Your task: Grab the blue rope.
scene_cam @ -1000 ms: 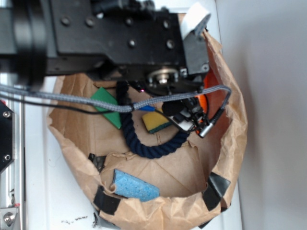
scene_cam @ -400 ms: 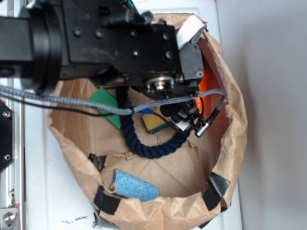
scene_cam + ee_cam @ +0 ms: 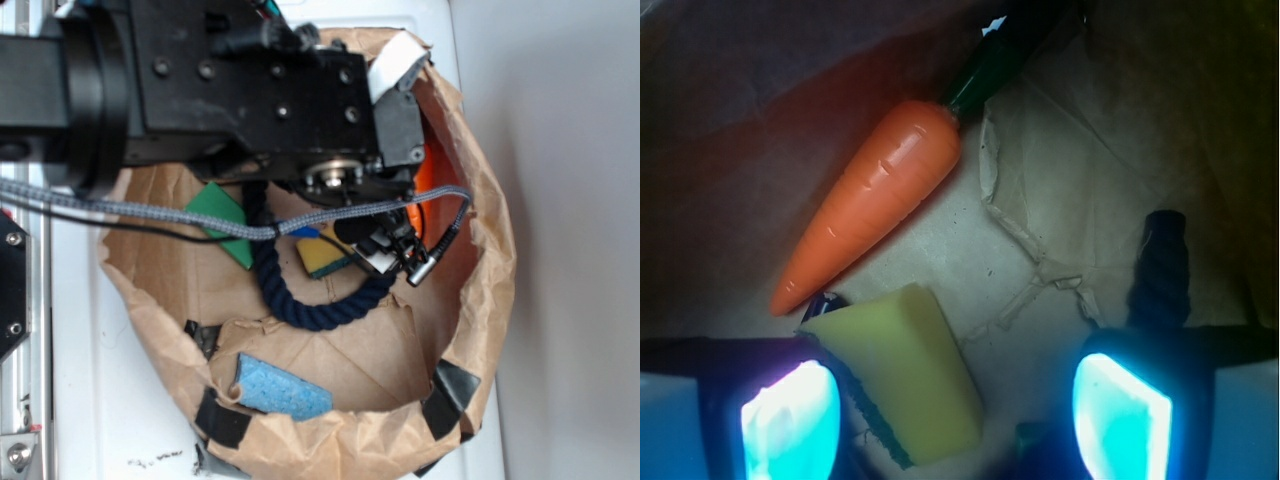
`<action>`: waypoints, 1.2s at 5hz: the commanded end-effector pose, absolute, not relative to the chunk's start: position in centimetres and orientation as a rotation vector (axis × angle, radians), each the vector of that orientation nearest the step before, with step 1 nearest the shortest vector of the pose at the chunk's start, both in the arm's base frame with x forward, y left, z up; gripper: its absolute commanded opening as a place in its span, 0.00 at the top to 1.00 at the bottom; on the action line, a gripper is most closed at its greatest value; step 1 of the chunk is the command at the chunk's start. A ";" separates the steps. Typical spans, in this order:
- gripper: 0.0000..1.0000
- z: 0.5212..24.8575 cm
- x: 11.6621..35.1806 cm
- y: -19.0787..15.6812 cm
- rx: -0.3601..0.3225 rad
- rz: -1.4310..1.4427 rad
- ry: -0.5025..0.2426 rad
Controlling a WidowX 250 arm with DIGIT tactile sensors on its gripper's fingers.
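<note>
While the arm's black body covers the upper part of the paper bag (image 3: 480, 300) in the exterior view, the blue rope (image 3: 300, 300) lies on the bag's floor in a J shape. Its long leg runs from under the arm down toward the lower edge of that view, then hooks to the right, and the short end passes under the tool's hardware. In the wrist view one rope end (image 3: 1160, 270) stands just above the right-hand finger. The tool (image 3: 960, 410) is open, both fingers spread, with the yellow sponge (image 3: 905, 370) between them and nothing gripped. An orange carrot (image 3: 875, 200) lies diagonally beyond the sponge. A green block (image 3: 225, 222) and a light blue sponge (image 3: 280, 388) also rest in the bag. A grey braided cable (image 3: 200, 214) crosses above the rope.
</note>
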State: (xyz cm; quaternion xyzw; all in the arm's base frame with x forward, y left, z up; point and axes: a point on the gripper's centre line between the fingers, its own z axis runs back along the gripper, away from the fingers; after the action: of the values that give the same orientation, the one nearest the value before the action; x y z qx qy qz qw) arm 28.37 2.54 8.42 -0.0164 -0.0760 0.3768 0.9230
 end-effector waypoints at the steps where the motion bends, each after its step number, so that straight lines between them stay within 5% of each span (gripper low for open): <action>1: 0.00 11.3 25.3 4.7 -0.008 0.751 -0.142; 6: 0.00 5.1 26.2 5.9 0.052 0.868 -0.223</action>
State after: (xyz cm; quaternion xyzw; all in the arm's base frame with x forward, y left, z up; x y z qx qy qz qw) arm 25.83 5.93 4.16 0.0317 -0.0851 0.4290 0.8988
